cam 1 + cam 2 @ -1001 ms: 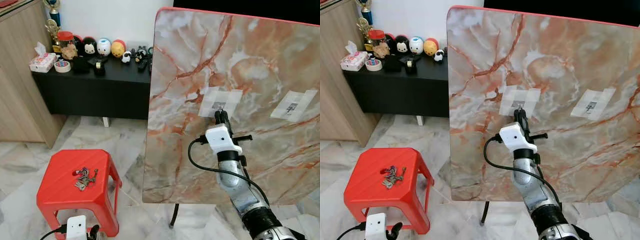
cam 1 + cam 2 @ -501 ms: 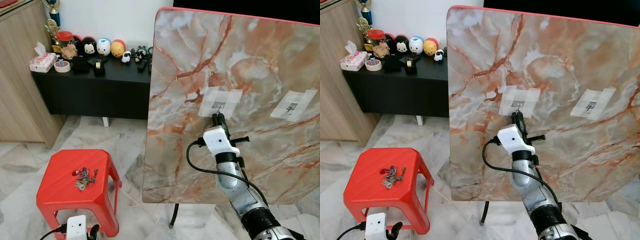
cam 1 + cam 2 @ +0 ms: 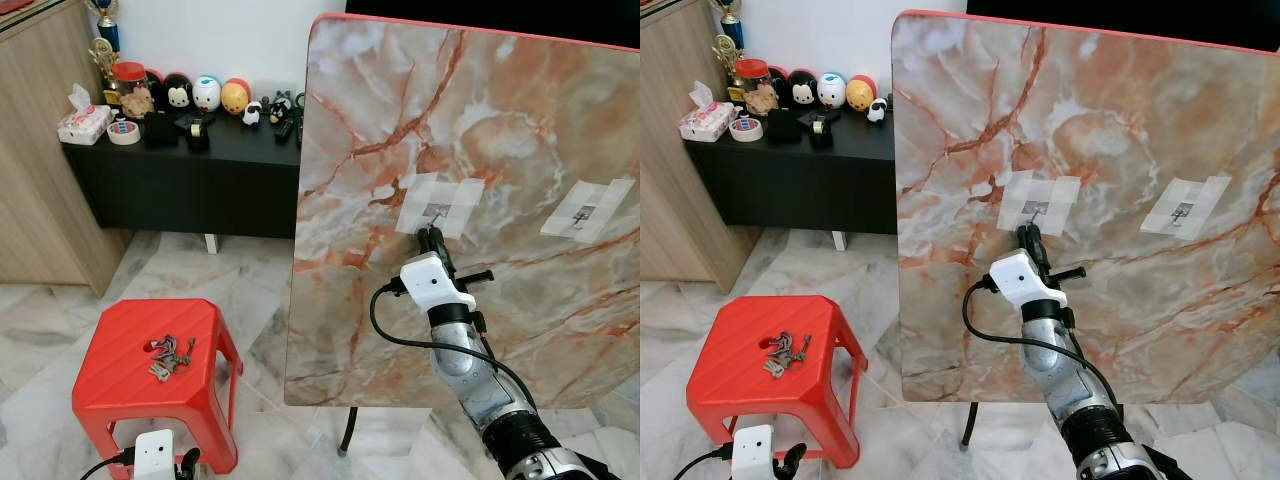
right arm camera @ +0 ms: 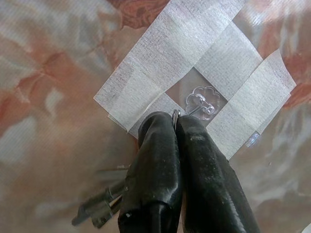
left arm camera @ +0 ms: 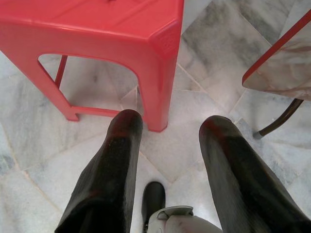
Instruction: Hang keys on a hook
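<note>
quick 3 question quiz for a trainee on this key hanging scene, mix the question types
1. True or false: the right end effector is open and carries nothing.
2. What lies on the red stool?
A. a roll of tape
B. a bunch of keys
C. a tissue box
3. Fill in: the clear hook is fixed to the marble board with strips of white ____.

Key:
1. False. It is shut on a key ring just below the hook.
2. B, a second bunch of keys.
3. tape.

key ring point(image 4: 175, 114) mostly hidden between tool fingers point(image 4: 156, 160)
</note>
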{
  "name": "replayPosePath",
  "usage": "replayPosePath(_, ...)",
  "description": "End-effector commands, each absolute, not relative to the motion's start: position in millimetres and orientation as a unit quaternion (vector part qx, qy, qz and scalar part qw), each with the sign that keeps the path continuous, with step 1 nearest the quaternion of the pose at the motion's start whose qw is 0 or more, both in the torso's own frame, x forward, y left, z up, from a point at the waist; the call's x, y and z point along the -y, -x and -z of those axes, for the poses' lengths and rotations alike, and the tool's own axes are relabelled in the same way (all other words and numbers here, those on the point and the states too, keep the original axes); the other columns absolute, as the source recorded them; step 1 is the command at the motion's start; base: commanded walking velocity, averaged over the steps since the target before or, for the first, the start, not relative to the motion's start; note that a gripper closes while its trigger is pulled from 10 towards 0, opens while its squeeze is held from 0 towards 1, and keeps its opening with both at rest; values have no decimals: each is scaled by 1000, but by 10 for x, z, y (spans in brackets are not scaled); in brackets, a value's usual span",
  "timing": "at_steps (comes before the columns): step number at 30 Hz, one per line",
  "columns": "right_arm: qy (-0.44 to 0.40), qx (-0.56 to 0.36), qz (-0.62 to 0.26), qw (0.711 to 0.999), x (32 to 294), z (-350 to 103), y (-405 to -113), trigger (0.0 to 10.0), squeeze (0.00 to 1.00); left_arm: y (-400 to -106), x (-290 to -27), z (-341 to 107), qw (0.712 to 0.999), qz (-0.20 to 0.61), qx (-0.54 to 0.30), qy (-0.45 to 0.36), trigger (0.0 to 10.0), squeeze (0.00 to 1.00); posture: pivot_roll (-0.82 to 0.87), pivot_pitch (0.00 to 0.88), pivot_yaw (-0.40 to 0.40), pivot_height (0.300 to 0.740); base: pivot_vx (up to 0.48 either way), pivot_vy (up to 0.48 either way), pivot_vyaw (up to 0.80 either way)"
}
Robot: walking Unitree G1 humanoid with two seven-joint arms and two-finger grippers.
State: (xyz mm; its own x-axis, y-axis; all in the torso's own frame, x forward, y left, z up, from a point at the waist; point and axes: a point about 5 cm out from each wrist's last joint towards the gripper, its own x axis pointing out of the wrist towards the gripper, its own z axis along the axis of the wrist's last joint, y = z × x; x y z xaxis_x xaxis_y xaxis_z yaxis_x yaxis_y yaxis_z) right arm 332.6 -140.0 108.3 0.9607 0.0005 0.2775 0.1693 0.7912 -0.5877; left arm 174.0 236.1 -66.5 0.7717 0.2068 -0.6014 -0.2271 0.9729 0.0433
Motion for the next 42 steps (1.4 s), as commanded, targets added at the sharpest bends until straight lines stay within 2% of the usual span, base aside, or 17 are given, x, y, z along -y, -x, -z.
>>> replayPosePath(1, 330, 135, 45, 933, 1429, -1097, -3343, 10000, 0, -1753, -2316, 668, 943, -110, -315, 20, 10000, 0, 60, 50, -131, 740, 0, 0, 0)
replayPosePath(12, 352, 169, 53, 919, 1448, -1207, -3366, 10000, 0, -1750, -2301, 674, 942, -107, -316, 23, 10000, 0, 58, 47, -132, 740, 0, 0, 0)
replayPosePath(42, 375, 146, 39, 915, 1421, -1137, -3381, 10000, 0, -1759, -2289, 674, 942, -105, -316, 27, 10000, 0, 59, 55, -133, 740, 0, 0, 0)
